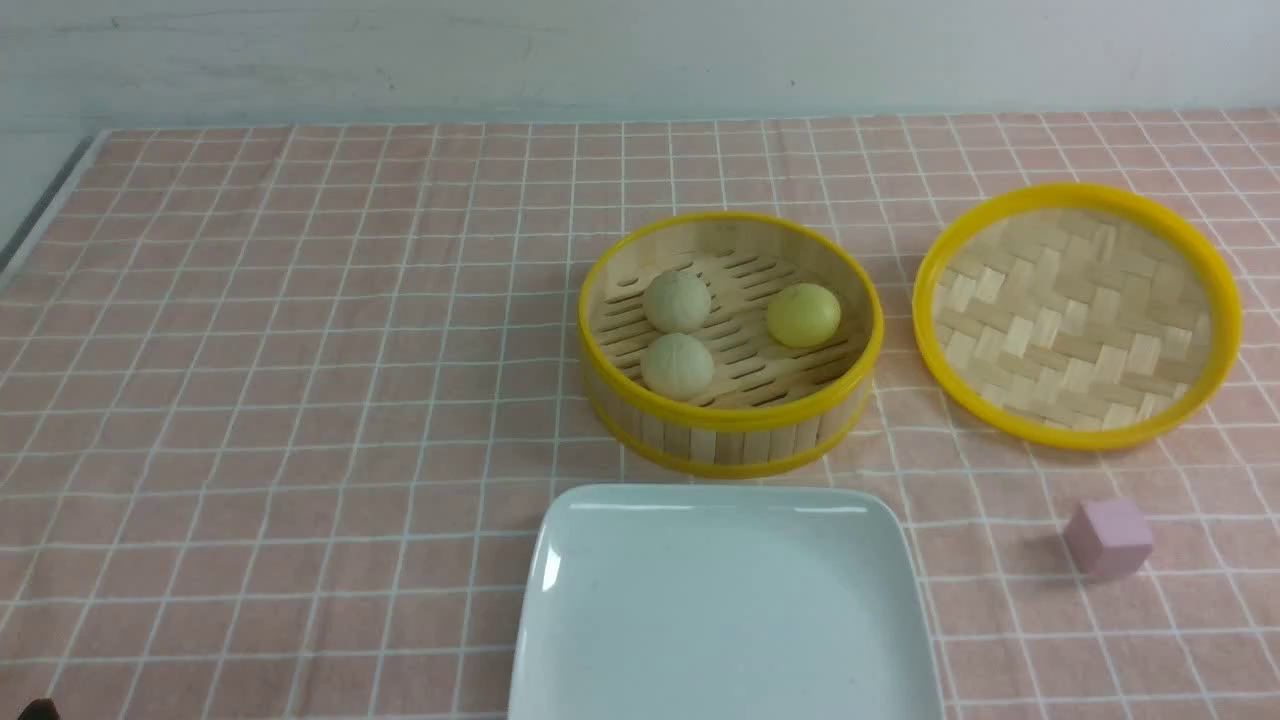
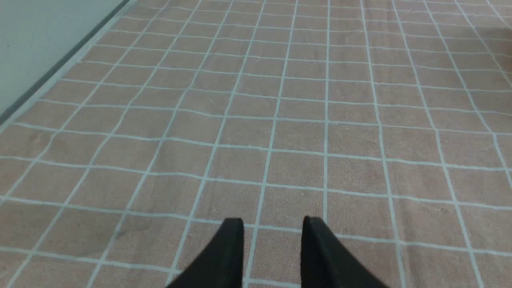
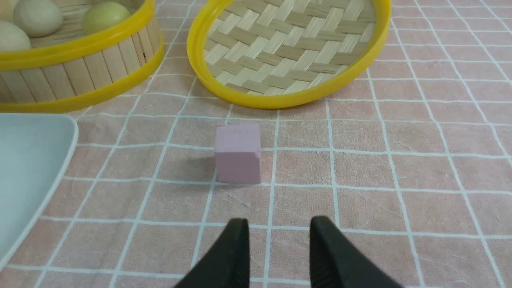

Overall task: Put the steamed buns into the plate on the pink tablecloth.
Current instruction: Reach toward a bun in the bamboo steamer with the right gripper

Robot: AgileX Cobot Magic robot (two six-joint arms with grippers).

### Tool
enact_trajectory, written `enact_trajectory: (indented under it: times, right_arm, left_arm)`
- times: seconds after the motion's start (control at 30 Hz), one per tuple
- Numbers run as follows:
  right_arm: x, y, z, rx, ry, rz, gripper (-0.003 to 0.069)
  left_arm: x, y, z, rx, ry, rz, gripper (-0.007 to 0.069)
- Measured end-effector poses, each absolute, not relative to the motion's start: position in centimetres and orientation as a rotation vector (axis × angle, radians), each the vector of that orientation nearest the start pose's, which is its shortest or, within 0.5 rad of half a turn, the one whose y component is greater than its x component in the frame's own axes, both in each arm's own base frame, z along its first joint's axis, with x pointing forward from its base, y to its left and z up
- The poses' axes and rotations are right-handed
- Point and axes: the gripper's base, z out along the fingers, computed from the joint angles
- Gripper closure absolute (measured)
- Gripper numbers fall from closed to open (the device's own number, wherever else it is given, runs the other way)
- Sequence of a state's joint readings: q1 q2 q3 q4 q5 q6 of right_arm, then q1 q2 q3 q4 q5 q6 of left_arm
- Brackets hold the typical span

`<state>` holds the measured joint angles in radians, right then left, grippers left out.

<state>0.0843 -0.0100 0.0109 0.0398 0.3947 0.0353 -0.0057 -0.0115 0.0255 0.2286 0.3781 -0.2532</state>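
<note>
Three steamed buns lie in the round bamboo steamer basket (image 1: 730, 440): two pale ones (image 1: 677, 301) (image 1: 677, 366) and a yellow one (image 1: 803, 315). The white square plate (image 1: 725, 600) lies empty just in front of the basket on the pink tablecloth (image 1: 300, 350). Neither gripper shows in the front view. My left gripper (image 2: 273, 224) is open over bare cloth, nothing between its black fingers. My right gripper (image 3: 279, 224) is open too, low over the cloth, with the plate's corner (image 3: 24, 168) to one side and the buns (image 3: 38, 18) (image 3: 105, 16) far ahead in the basket (image 3: 80, 64).
The yellow-rimmed woven lid (image 1: 1077, 315) lies upturned to the right of the basket. A small pink cube (image 1: 1108, 538) stands on the cloth right of the plate, a short way ahead of my right gripper's tips (image 3: 238, 154). The table's left edge (image 1: 50, 205) runs along a grey strip.
</note>
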Motion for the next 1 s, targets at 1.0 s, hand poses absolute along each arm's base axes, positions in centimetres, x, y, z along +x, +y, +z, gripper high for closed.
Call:
enact_trajectory:
  times: [1.0]
  right_arm:
    - [5.15, 0.58, 17.46, -0.022, 1.881, 0.122, 0.0420]
  left_arm:
    - [5.23, 0.83, 17.21, -0.074, 1.865, 0.073, 0.0384]
